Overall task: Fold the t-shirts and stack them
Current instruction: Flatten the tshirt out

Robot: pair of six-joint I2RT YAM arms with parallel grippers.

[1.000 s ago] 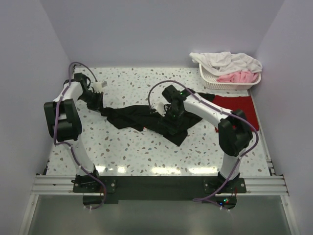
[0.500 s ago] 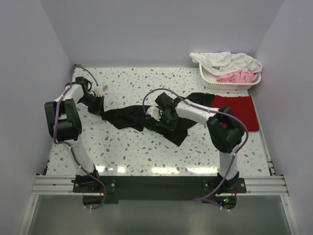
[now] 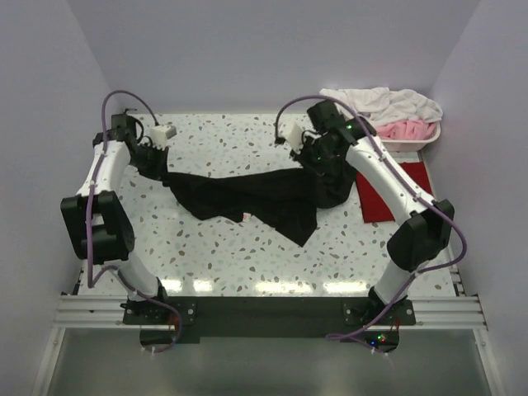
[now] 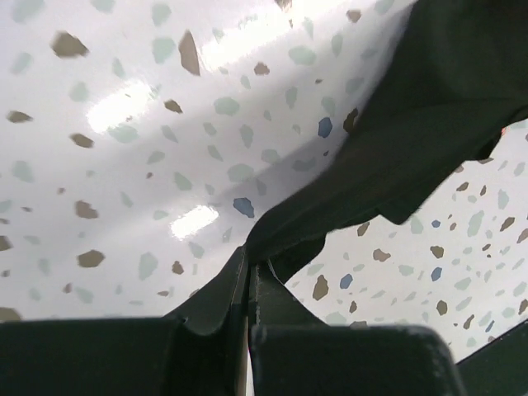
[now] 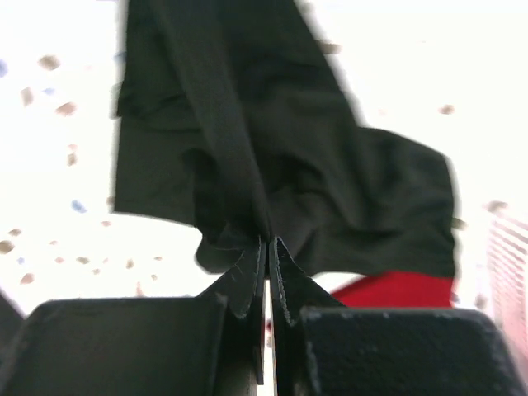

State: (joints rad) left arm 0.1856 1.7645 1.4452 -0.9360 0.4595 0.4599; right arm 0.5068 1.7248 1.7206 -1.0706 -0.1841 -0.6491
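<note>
- While it is stretched between both arms in the top view, the black t-shirt (image 3: 247,194) spans the table (image 3: 214,247); left gripper (image 3: 157,167) and right gripper (image 3: 318,161) each pinch an end, and the dark red t-shirt (image 3: 396,194) lies at the right
- Left wrist: fingers (image 4: 223,289) clenched on a black fold
- Right wrist: fingertips (image 5: 247,272) clamped on bunched black cloth, with red below

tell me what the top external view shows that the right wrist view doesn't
Only the top external view: the left gripper holding the left end of the black t-shirt, so the shirt spans between both grippers, plus the white basket of white and pink laundry. Only the right wrist view: the right gripper close up, jaws shut on a bunched fold of the shirt. Both: the black t-shirt and part of the dark red t-shirt.
</note>
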